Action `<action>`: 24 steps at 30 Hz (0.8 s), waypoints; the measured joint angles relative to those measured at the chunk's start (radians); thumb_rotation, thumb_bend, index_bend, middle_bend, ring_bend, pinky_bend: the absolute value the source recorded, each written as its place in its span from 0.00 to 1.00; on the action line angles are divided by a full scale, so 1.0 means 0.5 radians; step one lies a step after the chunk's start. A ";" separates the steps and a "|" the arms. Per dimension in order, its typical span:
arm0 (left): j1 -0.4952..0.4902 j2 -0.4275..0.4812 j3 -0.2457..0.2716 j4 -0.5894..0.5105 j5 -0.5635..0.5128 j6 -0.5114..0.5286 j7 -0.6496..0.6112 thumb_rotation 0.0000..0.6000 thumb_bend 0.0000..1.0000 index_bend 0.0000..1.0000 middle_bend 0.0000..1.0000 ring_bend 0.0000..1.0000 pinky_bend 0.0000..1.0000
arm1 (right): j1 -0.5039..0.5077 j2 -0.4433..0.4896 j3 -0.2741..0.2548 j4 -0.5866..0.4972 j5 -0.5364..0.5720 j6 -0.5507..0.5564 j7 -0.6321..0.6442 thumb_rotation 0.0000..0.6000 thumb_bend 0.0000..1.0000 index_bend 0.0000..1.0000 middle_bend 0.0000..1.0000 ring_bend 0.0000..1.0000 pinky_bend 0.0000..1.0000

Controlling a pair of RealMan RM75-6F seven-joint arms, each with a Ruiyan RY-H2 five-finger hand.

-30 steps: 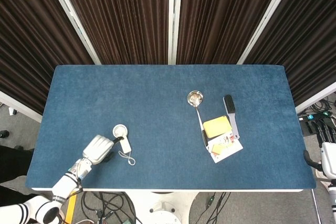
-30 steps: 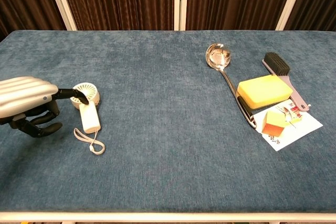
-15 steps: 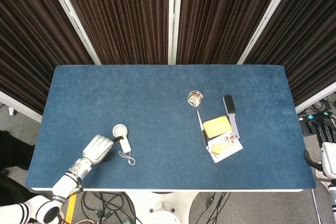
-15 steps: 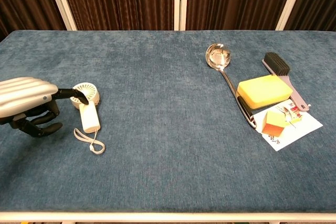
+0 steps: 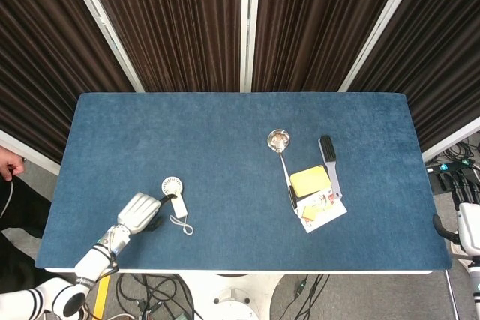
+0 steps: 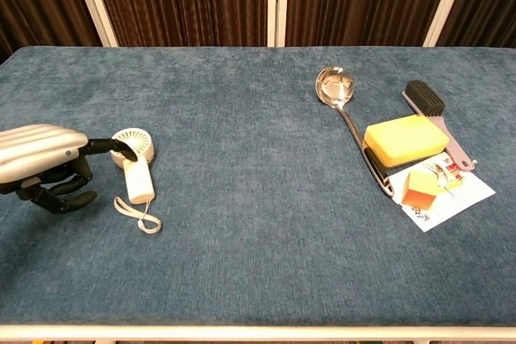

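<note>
My left hand [image 5: 139,212] [image 6: 40,159] hovers low over the table's front left. One dark finger stretches out and touches the head of a small white handheld fan [image 5: 173,192] [image 6: 135,163]; the other fingers curl under the palm around nothing. The fan lies flat with its wrist strap [image 6: 139,219] trailing toward the front edge. My right hand is partly visible. Its white back and a dark finger show, off the table's right edge.
On the blue table [image 5: 225,133], at the right, lie a steel ladle [image 6: 345,114], a yellow sponge [image 6: 405,139], a black-bristled brush [image 6: 432,114], and a small orange box [image 6: 421,188] on a paper sheet [image 6: 459,197]. Someone stands at the far left edge [image 5: 9,174].
My left hand has sunk slightly, its finger still at the fan. A person's hand has come into sight at the left edge of the head view.
</note>
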 measured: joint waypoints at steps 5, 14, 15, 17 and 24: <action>0.002 -0.014 0.010 0.035 -0.004 -0.016 -0.039 1.00 0.46 0.19 0.86 0.88 0.91 | 0.003 -0.004 -0.003 0.000 -0.003 -0.005 -0.004 1.00 0.30 0.00 0.00 0.00 0.00; 0.003 0.005 -0.009 0.001 0.037 0.055 -0.058 1.00 0.46 0.19 0.86 0.88 0.91 | 0.002 -0.002 0.000 -0.004 -0.002 0.001 -0.006 1.00 0.30 0.00 0.00 0.00 0.00; 0.003 0.011 -0.014 -0.013 0.048 0.072 -0.059 1.00 0.46 0.19 0.86 0.88 0.91 | 0.002 -0.002 0.000 -0.005 -0.004 0.002 -0.006 1.00 0.30 0.00 0.00 0.00 0.00; 0.003 0.033 -0.026 -0.056 0.078 0.122 -0.058 1.00 0.46 0.19 0.86 0.88 0.91 | 0.003 -0.002 -0.001 -0.005 -0.007 0.002 -0.006 1.00 0.30 0.00 0.00 0.00 0.00; 0.010 0.128 -0.062 -0.234 0.154 0.261 -0.031 1.00 0.46 0.19 0.86 0.88 0.91 | 0.003 -0.009 -0.003 0.009 -0.004 -0.004 0.003 1.00 0.30 0.00 0.00 0.00 0.00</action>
